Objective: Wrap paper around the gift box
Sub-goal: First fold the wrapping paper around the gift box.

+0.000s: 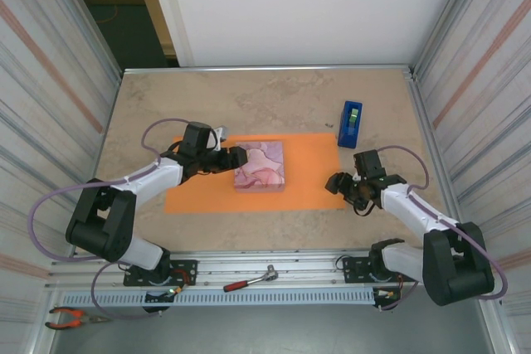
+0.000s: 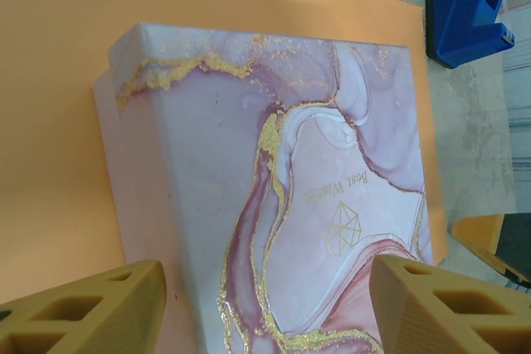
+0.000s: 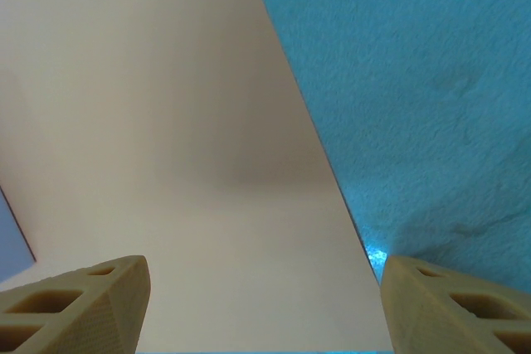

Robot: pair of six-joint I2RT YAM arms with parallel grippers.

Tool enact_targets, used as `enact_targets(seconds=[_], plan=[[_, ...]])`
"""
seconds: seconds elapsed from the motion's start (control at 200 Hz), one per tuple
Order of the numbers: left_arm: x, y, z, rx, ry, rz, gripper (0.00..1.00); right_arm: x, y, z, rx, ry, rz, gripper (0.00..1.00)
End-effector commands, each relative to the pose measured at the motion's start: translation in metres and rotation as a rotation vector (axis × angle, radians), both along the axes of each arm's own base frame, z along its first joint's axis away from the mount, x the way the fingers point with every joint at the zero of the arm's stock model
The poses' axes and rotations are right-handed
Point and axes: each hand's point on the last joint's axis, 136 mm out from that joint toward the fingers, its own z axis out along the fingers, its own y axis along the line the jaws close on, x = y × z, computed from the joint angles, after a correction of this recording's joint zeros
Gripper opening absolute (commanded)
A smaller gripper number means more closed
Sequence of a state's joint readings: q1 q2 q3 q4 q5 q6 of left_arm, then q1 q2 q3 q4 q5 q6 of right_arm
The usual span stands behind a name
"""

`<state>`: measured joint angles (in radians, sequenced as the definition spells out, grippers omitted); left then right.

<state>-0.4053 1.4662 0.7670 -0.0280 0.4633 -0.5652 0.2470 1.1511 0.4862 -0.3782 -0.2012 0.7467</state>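
The gift box, marbled pink and white with gold veins, lies on the orange paper spread flat on the table. My left gripper is at the box's left edge, open. In the left wrist view its tan fingers stand wide apart over the near part of the gift box, with the paper beside it. My right gripper hovers open at the paper's right edge. In the right wrist view the gripper is low over the paper and holds nothing.
A blue tape dispenser stands behind the paper's right end and also shows in the left wrist view. A red-handled tool and pliers lie by the front rail. Corrugated walls close in on both sides of the table.
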Motion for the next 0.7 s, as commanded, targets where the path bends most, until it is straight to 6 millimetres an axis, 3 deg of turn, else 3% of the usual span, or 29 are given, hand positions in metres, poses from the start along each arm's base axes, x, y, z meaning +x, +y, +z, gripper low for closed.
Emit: enact_targets(seconds=[0.0,0.371,0.696], plan=[[0.001,-0.006,0.009,-0.021,-0.02,-0.015,0.66,-0.009,-0.003,-0.011,-0.05,0.034,0.021,0.72],[-0.002,-0.008,0.007,-0.02,-0.017,-0.02,0.66,-0.004,0.014,-0.019,-0.06,0.043,0.066,0.71],[-0.001,-0.004,0.014,0.007,-0.045,-0.022,0.66,0.023,0.04,0.007,0.072,-0.129,0.113,0.69]])
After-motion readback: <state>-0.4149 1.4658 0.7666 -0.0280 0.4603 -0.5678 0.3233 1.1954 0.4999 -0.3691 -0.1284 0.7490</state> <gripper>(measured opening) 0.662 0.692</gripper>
